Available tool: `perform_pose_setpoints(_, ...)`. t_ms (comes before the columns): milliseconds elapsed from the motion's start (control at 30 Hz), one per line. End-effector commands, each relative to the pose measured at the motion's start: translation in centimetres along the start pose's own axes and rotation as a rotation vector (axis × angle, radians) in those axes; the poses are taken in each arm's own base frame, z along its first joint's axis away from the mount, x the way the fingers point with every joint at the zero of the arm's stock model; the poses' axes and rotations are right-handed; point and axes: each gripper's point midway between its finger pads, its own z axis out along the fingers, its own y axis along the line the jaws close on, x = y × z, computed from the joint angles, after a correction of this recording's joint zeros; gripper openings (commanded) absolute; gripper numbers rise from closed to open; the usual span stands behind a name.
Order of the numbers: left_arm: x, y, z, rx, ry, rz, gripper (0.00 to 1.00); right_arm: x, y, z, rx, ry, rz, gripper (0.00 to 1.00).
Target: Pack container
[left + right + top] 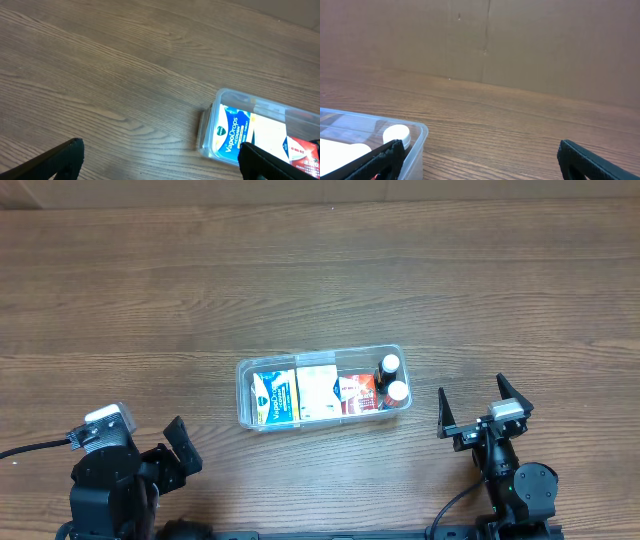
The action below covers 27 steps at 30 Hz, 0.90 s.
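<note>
The clear plastic container (244,370) sits at the middle of the table. It holds a blue VapoDrops box (272,397), a white box (317,391), a red and white box (359,392), a dark bottle and a red bottle, both with white caps (391,378). The container also shows in the left wrist view (210,127) and in the right wrist view (418,134). My left gripper (172,455) is open and empty at the front left, left of the container. My right gripper (485,408) is open and empty, just right of the container.
A brown wooden table (320,280) stretches around the container. A brown cardboard wall (520,40) stands behind the table's far edge in the right wrist view.
</note>
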Motion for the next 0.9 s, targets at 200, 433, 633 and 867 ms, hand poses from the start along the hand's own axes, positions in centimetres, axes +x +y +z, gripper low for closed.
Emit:
perform_pose_setpoints(200,0.0,0.2,0.0,-0.007,-0.009,0.005,1.0,0.0,0.0,0.0,0.004,-0.008,0.006,1.0)
perform_pose_setpoints(433,1.0,0.8,0.2,-0.034,0.028,0.012,1.0,0.0,0.0,0.0,0.005,-0.008,0.006,1.0)
perform_pose_setpoints(633,1.4,0.1,3.6,0.014,-0.052,0.085,1.0,0.0,0.0,0.0,0.005,-0.008,0.006,1.0)
perform_pose_setpoints(867,1.6,-2.6,7.7,0.182,-0.315,0.221,1.0,0.0,0.0,0.0,0.005,-0.008,0.006,1.0)
